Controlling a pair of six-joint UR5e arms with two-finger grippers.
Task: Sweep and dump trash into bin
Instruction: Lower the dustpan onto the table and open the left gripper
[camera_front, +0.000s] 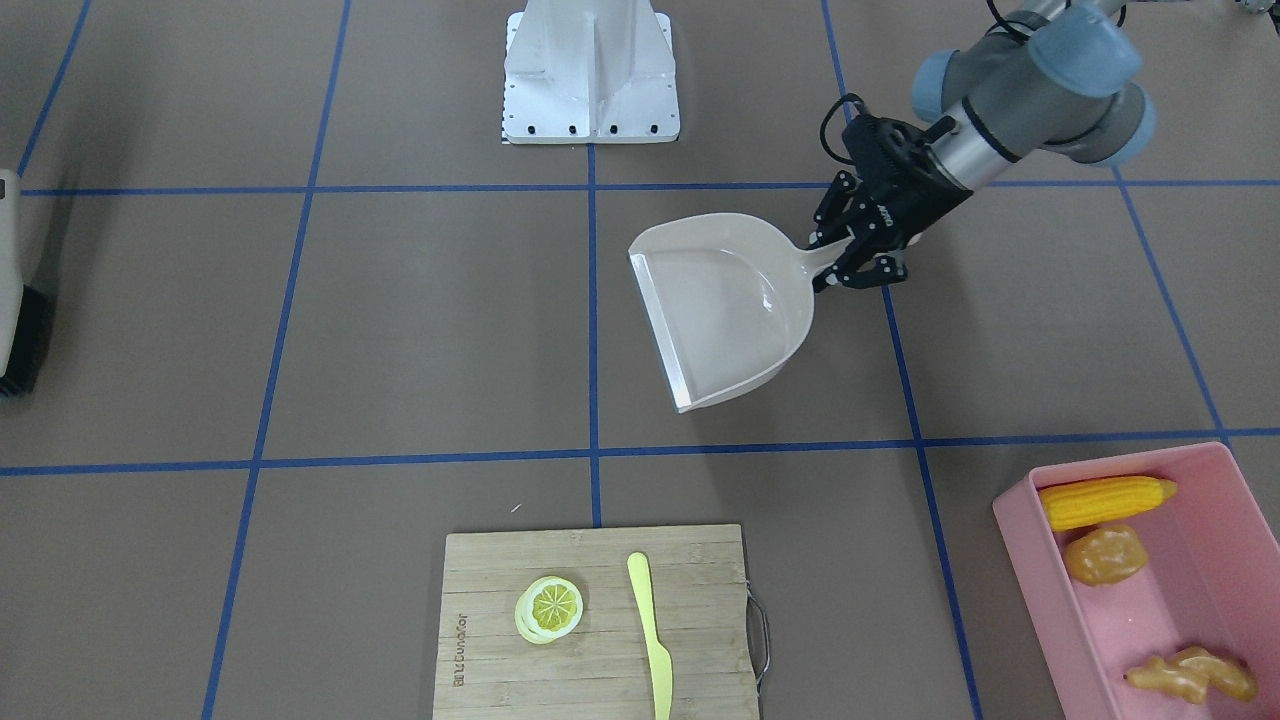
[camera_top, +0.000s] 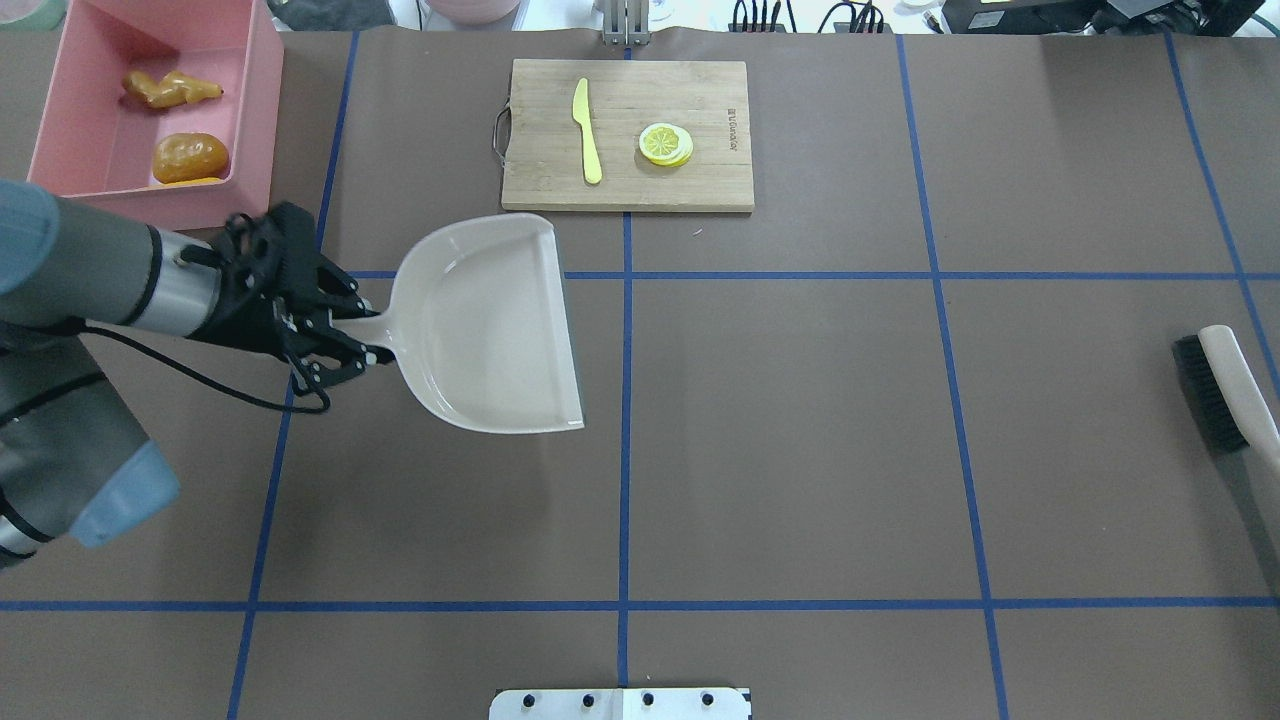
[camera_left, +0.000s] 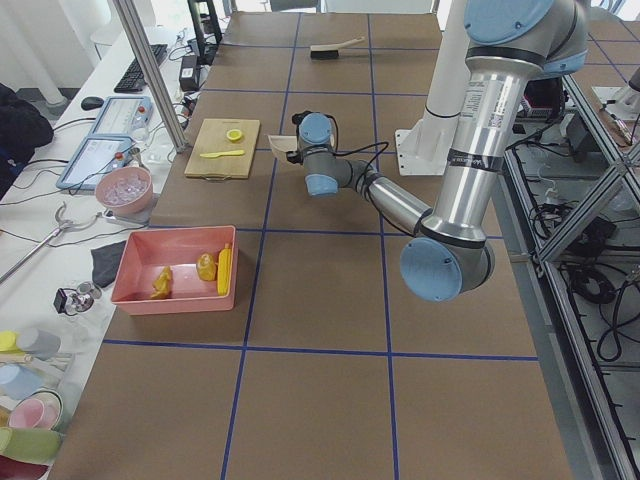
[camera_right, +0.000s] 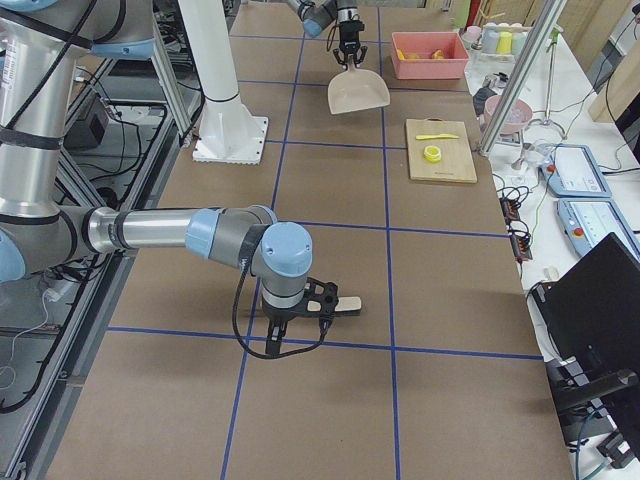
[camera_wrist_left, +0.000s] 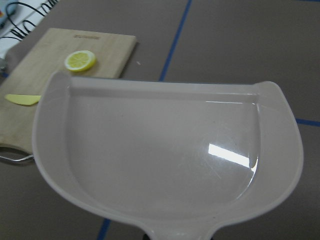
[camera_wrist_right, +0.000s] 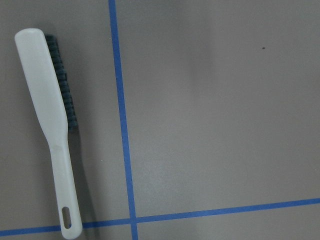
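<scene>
Brown tabletop (camera_top: 800, 450), gridded with blue tape lines (camera_top: 626, 450).

Left arm (camera_top: 90, 270) reaches in over the left edge, toward the far side.

Pink bin (camera_top: 255, 110) sits in the far-left corner, upright, open side up.

Wooden cutting board (camera_top: 700, 100) lies at the middle of the far edge.

Beige dustpan (camera_top: 490, 320) is in the left half, between the bin and the cutting board and nearer the robot than both. Its wide mouth faces the tabletop's middle. Pan looks bare inside in the left wrist view. Cannot tell whether it touches the tabletop.

Left gripper (camera_top: 362, 338): fingers pinched on the dustpan's handle at the pan's left end.

Brush (camera_wrist_right: 50, 115) lies flat near the right edge, white handle, dark bristles.

Right gripper (camera_right: 318, 305) hangs high over the brush. Its jaws are wide open.

Trash, all inside the bin:
- yellow corn cob (camera_front: 1105, 500), against the wall nearest the robot
- tan ginger root (camera_front: 1190, 675), toward the far end
- brownish-orange potato-like piece (camera_front: 1105, 555), just beside the corn cob

On the cutting board: yellow knife (camera_front: 652, 630), and a lemon slice (camera_front: 548, 608) beside it, apart.
</scene>
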